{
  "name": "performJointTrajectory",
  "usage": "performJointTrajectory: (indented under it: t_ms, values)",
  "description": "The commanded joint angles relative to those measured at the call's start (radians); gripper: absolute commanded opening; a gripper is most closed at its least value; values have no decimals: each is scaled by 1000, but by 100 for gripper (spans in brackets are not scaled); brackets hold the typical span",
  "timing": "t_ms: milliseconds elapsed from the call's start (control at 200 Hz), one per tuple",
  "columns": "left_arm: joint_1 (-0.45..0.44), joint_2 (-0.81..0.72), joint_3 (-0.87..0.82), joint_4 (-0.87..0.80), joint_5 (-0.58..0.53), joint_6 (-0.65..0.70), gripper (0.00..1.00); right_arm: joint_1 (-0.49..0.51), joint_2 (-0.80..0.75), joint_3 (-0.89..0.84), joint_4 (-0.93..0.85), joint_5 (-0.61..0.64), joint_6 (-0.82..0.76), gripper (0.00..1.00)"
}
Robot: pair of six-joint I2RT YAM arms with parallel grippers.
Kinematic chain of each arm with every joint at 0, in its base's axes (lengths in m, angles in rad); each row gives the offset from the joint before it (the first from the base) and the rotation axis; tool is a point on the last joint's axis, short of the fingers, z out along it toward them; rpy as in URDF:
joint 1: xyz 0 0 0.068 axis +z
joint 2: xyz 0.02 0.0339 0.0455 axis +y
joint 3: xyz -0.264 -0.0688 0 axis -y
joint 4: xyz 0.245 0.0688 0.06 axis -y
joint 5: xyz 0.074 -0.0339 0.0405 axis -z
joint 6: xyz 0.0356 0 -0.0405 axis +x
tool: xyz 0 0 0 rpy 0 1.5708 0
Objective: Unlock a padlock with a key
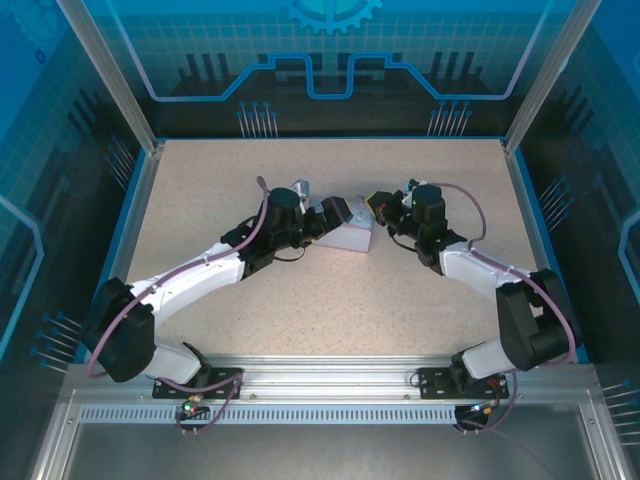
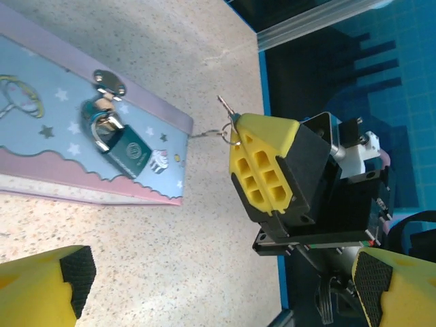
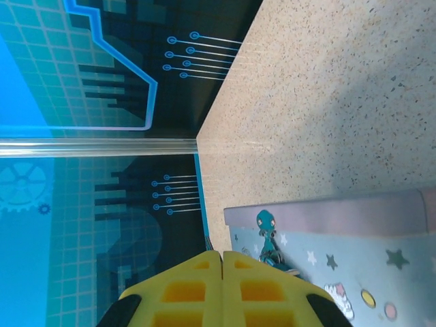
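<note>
With my left gripper [image 2: 221, 276] wide open and empty, I'd next steer the thin metal key [image 2: 225, 105], pinched in my right gripper [image 2: 262, 163] beside the pale-blue printed tin [image 2: 41, 129], into the small dark padlock [image 2: 121, 148] on that tin.

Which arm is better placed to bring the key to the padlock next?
Right. The right gripper is shut on the key, whose tip juts out close to the padlock on the tin. The left gripper is open and holds nothing.

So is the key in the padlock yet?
Not yet, it is out. The key pokes from the tip of the shut right gripper, clearly apart from the padlock on the tin.
</note>
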Motion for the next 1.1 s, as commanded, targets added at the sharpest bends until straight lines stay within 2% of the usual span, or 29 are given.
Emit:
performJointTrajectory:
  t_ms: [0,100,315,630,910,1096]
  values:
    - [-4,9,-23,-53,-95,-62,99,-1,40,49,-4,-36,-20,0]
    - [-4,14,-24,-83,-110,-98,99,11,77,70,2,-45,-22,0]
    - [-3,16,-48,-30,-84,-105,99,53,126,66,37,-43,5,0]
    - [0,-1,-59,-40,-124,-108,99,135,76,16,66,-22,47,0]
    - [16,23,-64,8,-82,-73,99,64,-29,-38,10,16,30,0]
    - [59,90,-29,31,61,-9,99,5,-81,-58,-9,1,25,0]
